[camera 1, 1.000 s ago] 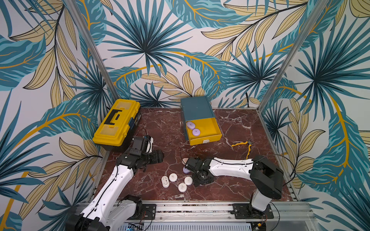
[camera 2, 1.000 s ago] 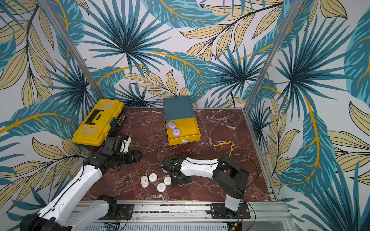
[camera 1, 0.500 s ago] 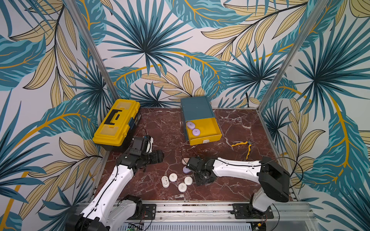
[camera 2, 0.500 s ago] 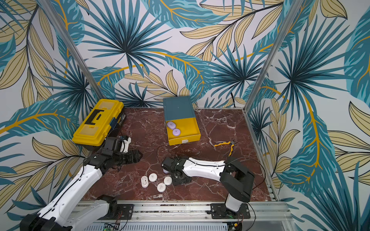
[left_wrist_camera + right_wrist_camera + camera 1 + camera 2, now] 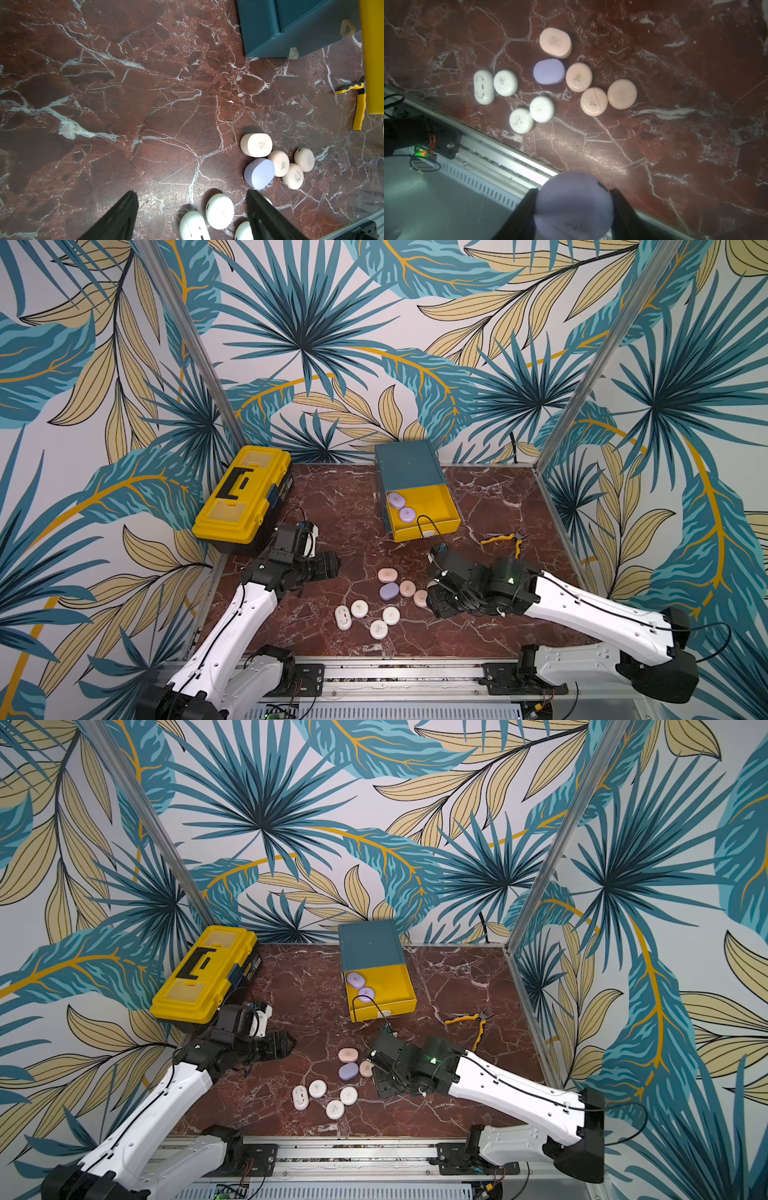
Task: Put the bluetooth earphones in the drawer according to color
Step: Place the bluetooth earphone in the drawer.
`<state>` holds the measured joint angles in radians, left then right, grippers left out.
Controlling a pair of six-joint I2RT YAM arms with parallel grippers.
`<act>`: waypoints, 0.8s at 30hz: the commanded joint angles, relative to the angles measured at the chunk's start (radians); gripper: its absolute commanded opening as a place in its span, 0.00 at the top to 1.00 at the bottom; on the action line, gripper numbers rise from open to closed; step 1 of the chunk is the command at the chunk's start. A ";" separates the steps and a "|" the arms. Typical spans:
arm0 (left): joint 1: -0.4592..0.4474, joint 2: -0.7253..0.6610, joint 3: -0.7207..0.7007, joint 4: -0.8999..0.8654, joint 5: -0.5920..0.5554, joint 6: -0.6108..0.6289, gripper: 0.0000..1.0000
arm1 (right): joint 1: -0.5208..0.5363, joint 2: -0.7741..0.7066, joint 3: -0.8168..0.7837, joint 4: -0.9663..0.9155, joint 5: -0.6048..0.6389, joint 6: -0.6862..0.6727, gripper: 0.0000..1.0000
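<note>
My right gripper (image 5: 574,190) is shut on a lilac bluetooth earphone case (image 5: 574,207), held well above the table. In a top view that gripper (image 5: 436,601) sits just right of the loose cluster. There lie one lilac case (image 5: 389,591), several peach-pink cases (image 5: 407,588) and several white cases (image 5: 359,608). The teal drawer cabinet (image 5: 407,466) stands at the back. Its yellow top drawer (image 5: 432,506) is pulled out, with two lilac cases (image 5: 396,500) inside. My left gripper (image 5: 191,192) is open and empty, hovering left of the cluster (image 5: 332,566).
A yellow-and-black toolbox (image 5: 245,493) stands at the back left, close behind my left wrist. Yellow-handled pliers (image 5: 505,540) lie right of the open drawer. A metal rail (image 5: 399,672) runs along the front edge. Patterned walls close in the other three sides.
My right gripper has closed onto a lilac case and drawn back to the right, away from the cluster, uncovering peach-pink cases. The left arm has not moved.
</note>
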<state>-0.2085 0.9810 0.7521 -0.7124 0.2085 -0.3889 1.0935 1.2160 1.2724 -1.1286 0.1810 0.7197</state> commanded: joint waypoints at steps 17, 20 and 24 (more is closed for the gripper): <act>0.007 -0.003 -0.022 0.025 0.015 0.018 0.13 | -0.379 0.550 0.813 -0.174 0.144 -0.359 0.48; 0.006 -0.003 -0.023 0.027 0.015 0.018 0.13 | -0.420 0.657 0.881 -0.174 0.107 -0.371 0.48; 0.006 -0.004 -0.024 0.027 0.013 0.018 0.13 | -0.450 0.777 0.947 -0.175 0.073 -0.380 0.49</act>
<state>-0.2085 0.9817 0.7521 -0.6987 0.2218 -0.3885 0.6609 1.9274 2.1674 -1.2839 0.3016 0.3744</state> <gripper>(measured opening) 0.865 0.554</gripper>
